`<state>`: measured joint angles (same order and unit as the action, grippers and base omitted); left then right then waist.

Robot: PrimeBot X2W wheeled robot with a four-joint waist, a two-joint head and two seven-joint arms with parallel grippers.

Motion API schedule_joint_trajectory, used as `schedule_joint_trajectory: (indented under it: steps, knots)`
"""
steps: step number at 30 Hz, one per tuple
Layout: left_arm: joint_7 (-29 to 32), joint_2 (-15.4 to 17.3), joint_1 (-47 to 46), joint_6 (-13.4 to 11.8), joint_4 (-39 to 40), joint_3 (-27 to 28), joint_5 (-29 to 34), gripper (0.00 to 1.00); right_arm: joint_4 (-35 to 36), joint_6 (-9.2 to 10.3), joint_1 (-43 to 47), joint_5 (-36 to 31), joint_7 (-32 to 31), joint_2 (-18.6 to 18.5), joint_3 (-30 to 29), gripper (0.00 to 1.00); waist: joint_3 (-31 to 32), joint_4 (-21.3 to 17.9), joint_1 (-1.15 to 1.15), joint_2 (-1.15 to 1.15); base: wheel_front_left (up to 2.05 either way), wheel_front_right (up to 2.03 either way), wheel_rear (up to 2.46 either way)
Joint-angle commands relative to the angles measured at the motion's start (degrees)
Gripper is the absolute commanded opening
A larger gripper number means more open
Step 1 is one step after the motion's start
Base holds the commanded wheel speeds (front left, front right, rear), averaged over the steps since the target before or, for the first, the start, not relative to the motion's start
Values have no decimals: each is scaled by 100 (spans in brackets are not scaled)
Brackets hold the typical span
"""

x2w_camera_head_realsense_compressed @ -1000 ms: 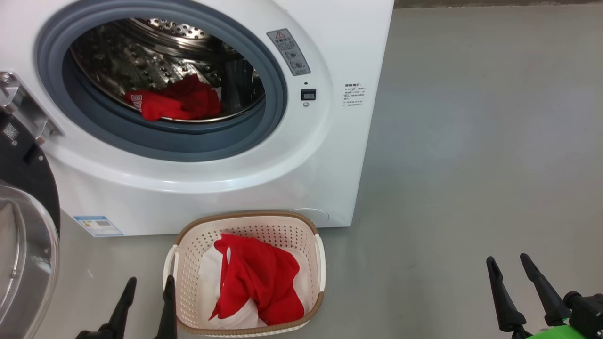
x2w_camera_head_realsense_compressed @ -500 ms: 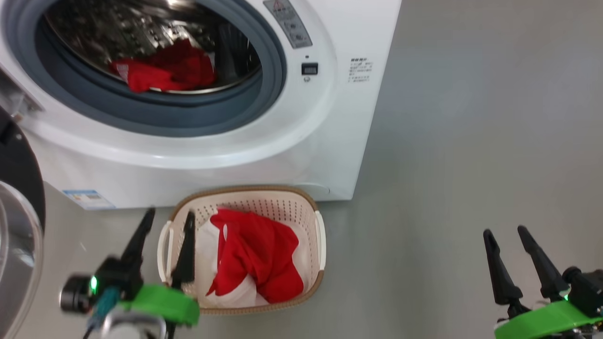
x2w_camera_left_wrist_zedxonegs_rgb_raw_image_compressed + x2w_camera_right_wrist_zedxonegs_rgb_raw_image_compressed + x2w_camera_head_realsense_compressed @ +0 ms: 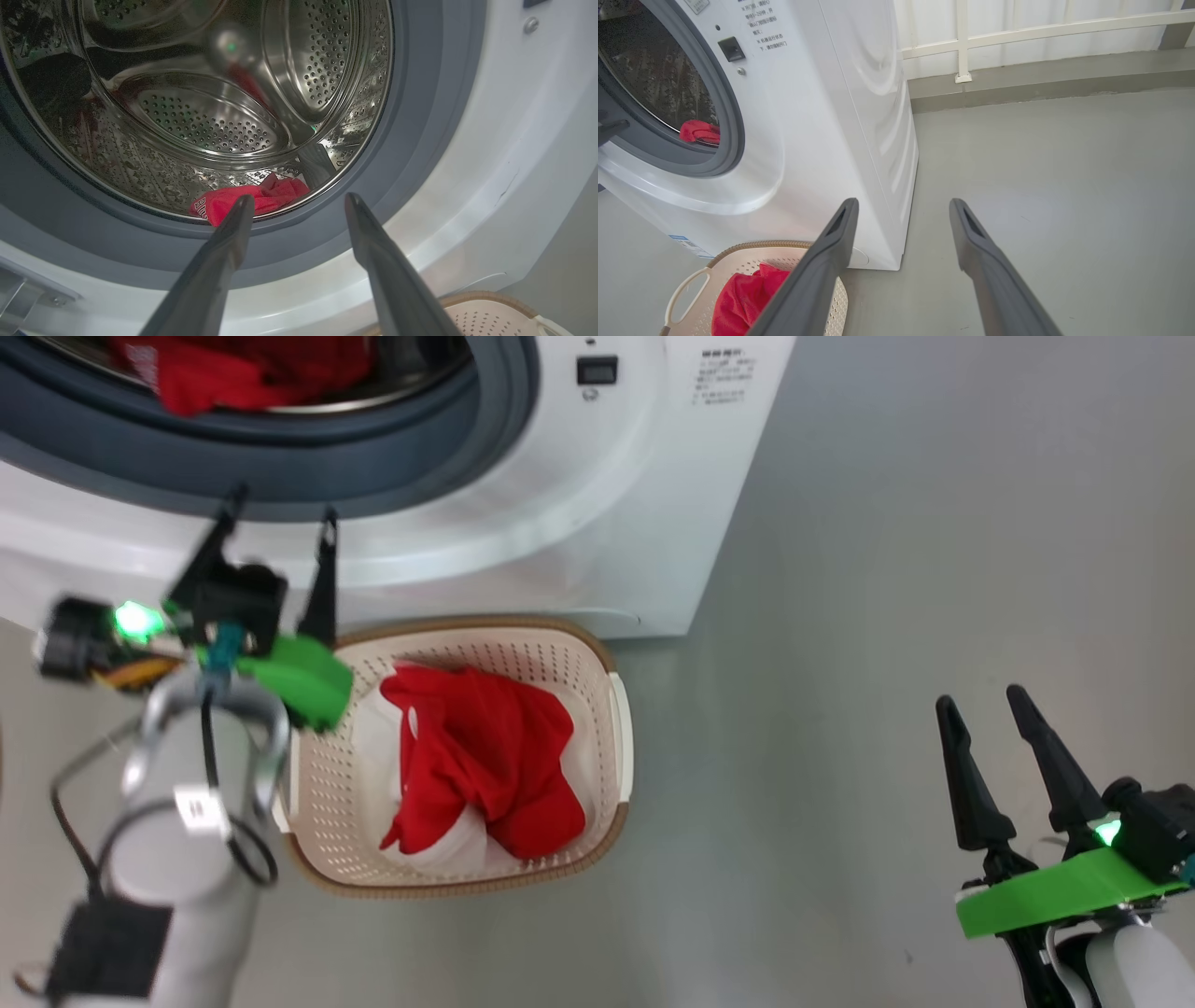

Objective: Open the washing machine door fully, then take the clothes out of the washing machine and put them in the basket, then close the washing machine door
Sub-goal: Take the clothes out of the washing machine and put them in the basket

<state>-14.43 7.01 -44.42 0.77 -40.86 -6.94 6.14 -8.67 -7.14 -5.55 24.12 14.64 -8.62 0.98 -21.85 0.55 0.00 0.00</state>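
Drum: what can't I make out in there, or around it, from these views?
- Clothes in the drum: cut by the head view's top edge; in the left wrist view a finger covers part, so how much remains is unclear.
- Left end effector: motion-blurred in the head view.
- Washer notice: print too small to read.

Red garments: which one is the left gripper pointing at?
The red garment in the steel drum: the open left gripper aims there. The second garment lies in the basket.
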Motion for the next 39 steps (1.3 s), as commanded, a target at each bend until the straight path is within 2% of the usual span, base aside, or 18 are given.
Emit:
schedule_joint_trajectory:
  steps: [1,12,21,39]
  knots:
    - [35,307,-421,-113,-149,74,160,100,140,-35,-134,2,36,-11,144,100,-354,-166,0,0,0,0,0]
    - [563,625,-2219,-445,-1708,-297,698,100,141,-35,-455,26,36,116,268,100,-835,-406,0,0,0,0,0]
    - [975,879,-3134,-521,-2681,-505,883,100,189,-35,-679,58,36,182,436,100,-1120,-614,0,0,0,0,0]
    - [1269,1220,-3799,-760,-3204,-577,765,100,264,-35,-826,81,36,208,550,100,-1495,-825,0,0,0,0,0]
